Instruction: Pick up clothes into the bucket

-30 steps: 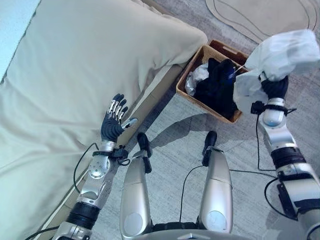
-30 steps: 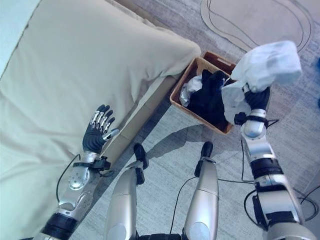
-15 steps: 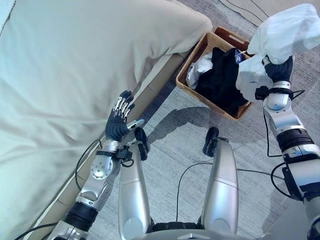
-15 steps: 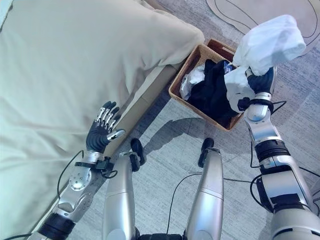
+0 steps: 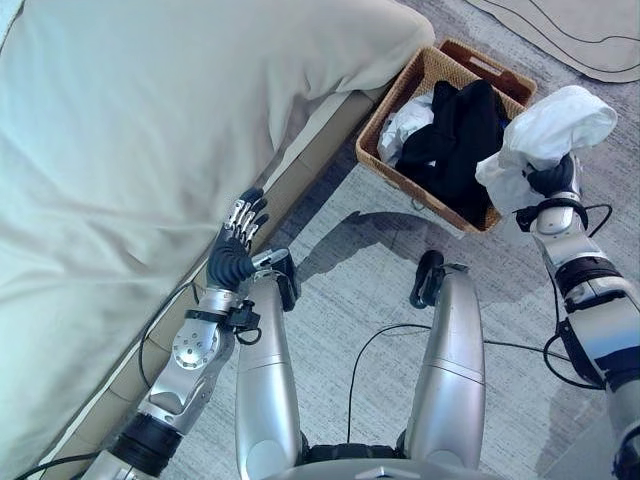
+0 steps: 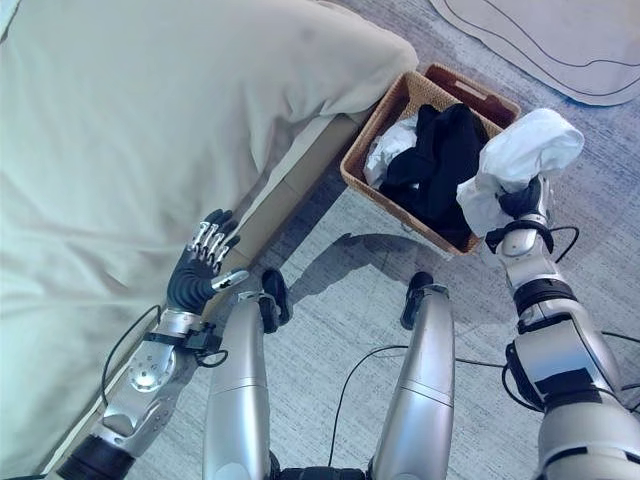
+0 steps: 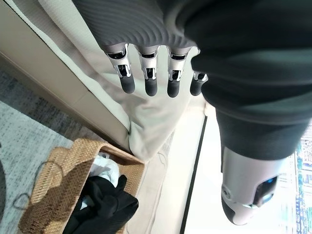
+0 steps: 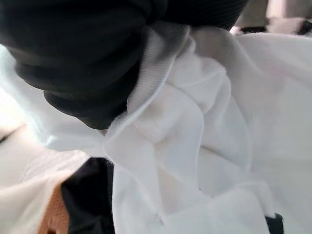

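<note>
The right hand (image 5: 556, 180) is raised at about 2 o'clock in the head views, its fingers buried in a bunched white garment (image 5: 545, 135); the cloth wraps over the hand, so whether the fingers are curled round it cannot be told. In the right wrist view the white folds (image 8: 195, 146) press right against the dark ribbed cover. The bundle hangs over the near right corner of the woven basket (image 5: 385, 125), touching or just above its rim.

The basket sits on the grey carpet (image 5: 350, 290) at roughly 1 o'clock, beside the corner of the bed. Inside it a black garment (image 5: 455, 140) lies across the middle, with a crumpled pale piece of clothing (image 5: 405, 115) at the end nearest the bed.

The left hand (image 5: 235, 255) is held up at about 8 o'clock, fingers (image 7: 148, 80) straight and spread, holding nothing, just beside the edge of the bed. A cream duvet (image 5: 150, 150) covers the bed from 9 to 12 o'clock. A pale rug (image 5: 570, 35) lies at the far right, a small gap beyond the basket
</note>
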You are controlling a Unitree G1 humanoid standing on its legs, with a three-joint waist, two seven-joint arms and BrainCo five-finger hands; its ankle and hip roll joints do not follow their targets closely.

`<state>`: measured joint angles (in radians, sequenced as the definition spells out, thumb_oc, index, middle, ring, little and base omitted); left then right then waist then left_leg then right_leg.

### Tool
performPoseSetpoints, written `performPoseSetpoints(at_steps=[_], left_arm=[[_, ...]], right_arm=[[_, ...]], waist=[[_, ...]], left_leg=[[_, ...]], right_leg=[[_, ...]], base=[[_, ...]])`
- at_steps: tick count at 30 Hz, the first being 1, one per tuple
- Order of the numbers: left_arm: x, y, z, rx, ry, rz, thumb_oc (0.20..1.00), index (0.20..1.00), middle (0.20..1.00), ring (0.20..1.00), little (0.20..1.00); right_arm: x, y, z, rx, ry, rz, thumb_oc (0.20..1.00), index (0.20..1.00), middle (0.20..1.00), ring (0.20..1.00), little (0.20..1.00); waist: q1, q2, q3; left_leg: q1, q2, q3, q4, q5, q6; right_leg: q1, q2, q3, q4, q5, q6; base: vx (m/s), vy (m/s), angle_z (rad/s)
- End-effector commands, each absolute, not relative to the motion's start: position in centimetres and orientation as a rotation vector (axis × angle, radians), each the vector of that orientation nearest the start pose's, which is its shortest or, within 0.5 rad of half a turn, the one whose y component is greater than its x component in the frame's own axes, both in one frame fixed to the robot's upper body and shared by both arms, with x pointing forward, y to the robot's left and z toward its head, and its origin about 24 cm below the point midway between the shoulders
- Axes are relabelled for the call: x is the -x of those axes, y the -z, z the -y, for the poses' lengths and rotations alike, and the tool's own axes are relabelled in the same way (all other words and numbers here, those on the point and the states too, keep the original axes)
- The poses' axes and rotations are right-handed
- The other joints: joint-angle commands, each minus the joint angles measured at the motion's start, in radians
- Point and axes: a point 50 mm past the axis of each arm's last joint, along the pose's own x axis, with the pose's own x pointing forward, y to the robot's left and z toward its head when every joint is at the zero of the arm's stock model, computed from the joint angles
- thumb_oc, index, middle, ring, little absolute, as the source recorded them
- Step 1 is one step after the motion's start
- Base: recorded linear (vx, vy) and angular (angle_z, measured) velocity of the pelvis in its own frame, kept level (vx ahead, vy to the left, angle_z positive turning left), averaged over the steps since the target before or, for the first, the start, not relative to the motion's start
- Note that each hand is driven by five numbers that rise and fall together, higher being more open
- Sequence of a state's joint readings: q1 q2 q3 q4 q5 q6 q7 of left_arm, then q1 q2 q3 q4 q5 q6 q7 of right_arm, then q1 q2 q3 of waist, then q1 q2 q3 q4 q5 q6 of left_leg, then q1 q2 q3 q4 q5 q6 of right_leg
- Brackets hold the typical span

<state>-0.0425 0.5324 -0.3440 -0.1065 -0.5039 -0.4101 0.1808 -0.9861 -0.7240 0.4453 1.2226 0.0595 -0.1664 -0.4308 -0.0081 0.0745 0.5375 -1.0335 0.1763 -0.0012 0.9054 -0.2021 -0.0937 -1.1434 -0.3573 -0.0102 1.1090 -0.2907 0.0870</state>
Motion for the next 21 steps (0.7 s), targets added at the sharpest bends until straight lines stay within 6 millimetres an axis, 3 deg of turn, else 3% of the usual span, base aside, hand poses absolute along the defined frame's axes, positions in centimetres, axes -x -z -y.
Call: performPoseSetpoints(at_steps=[1, 3, 7, 16, 17, 18, 19, 21], left_arm=[[-23.3, -11.6, -16.1, 0.124, 0.247, 0.457, 1.000, 1.000, 1.000, 1.000, 1.000], [-23.3, -11.8, -15.9, 0.127, 0.263, 0.468, 1.000, 1.000, 1.000, 1.000, 1.000], [-23.4, -12.2, -15.9, 0.135, 0.267, 0.483, 1.000, 1.000, 1.000, 1.000, 1.000], [-23.3, -12.3, -15.7, 0.145, 0.281, 0.490, 1.000, 1.000, 1.000, 1.000, 1.000], [-23.4, -12.2, -15.8, 0.147, 0.271, 0.486, 1.000, 1.000, 1.000, 1.000, 1.000], [-23.4, -12.2, -15.8, 0.147, 0.271, 0.486, 1.000, 1.000, 1.000, 1.000, 1.000], [-23.4, -12.2, -15.9, 0.149, 0.265, 0.485, 1.000, 1.000, 1.000, 1.000, 1.000], [-23.5, -12.2, -16.0, 0.150, 0.263, 0.487, 1.000, 1.000, 1.000, 1.000, 1.000]], right_arm=[[-37.0, -21.1, 34.1, 0.949, 0.661, 0.123, 0.200, 0.200, 0.200, 0.200, 0.200], [-37.0, -22.6, 34.1, 1.030, 0.667, 0.157, 0.200, 0.200, 0.200, 0.200, 0.200], [-37.3, -23.4, 33.4, 1.150, 0.615, 0.191, 0.200, 0.200, 0.200, 0.200, 0.200], [-36.8, -21.3, 34.8, 1.214, 0.596, 0.045, 0.200, 0.200, 0.200, 0.200, 0.200], [-36.9, -21.1, 34.7, 1.207, 0.586, 0.044, 0.241, 0.241, 0.241, 0.241, 0.241], [-36.9, -21.1, 34.7, 1.207, 0.586, 0.044, 0.398, 0.398, 0.398, 0.398, 0.398], [-36.9, -21.1, 34.6, 1.211, 0.580, 0.042, 1.000, 1.000, 1.000, 1.000, 1.000], [-36.9, -21.2, 34.8, 1.227, 0.586, 0.028, 1.000, 1.000, 1.000, 1.000, 1.000]], waist=[[0.003, 0.027, -0.057], [0.010, 0.024, -0.063], [0.014, 0.017, -0.067], [0.034, 0.031, -0.083], [0.034, 0.031, -0.087], [0.034, 0.031, -0.088], [0.036, 0.031, -0.091], [0.037, 0.029, -0.093]], left_leg=[[-0.005, -0.035, 0.012, 0.096, -0.116, 0.040], [-0.015, -0.045, 0.011, 0.066, -0.094, 0.033], [-0.032, -0.059, 0.006, 0.031, -0.066, 0.026], [-0.076, -0.074, -0.010, 0.039, -0.057, 0.026], [-0.078, -0.076, -0.008, 0.040, -0.057, 0.027], [-0.078, -0.076, -0.008, 0.040, -0.057, 0.027], [-0.075, -0.076, -0.009, 0.038, -0.057, 0.028], [-0.070, -0.076, -0.007, 0.035, -0.058, 0.029]], right_leg=[[0.029, 0.045, 0.010, -0.113, 0.051, -0.007], [0.021, 0.040, 0.003, -0.129, 0.057, -0.004], [0.012, 0.038, -0.004, -0.151, 0.068, -0.002], [-0.023, 0.028, -0.010, -0.130, 0.063, -0.001], [-0.023, 0.026, -0.012, -0.130, 0.064, -0.002], [-0.023, 0.026, -0.012, -0.130, 0.064, -0.002], [-0.021, 0.028, -0.011, -0.135, 0.065, -0.001], [-0.019, 0.029, -0.009, -0.136, 0.066, -0.001]], base=[[-0.01, -0.029, 0.06], [-0.02, -0.038, 0.08], [-0.03, -0.035, 0.11], [0.01, -0.007, 0.11], [0.01, 0.010, 0.12], [0.02, 0.014, 0.11], [0.02, 0.008, 0.05], [0.02, 0.010, 0.05]])
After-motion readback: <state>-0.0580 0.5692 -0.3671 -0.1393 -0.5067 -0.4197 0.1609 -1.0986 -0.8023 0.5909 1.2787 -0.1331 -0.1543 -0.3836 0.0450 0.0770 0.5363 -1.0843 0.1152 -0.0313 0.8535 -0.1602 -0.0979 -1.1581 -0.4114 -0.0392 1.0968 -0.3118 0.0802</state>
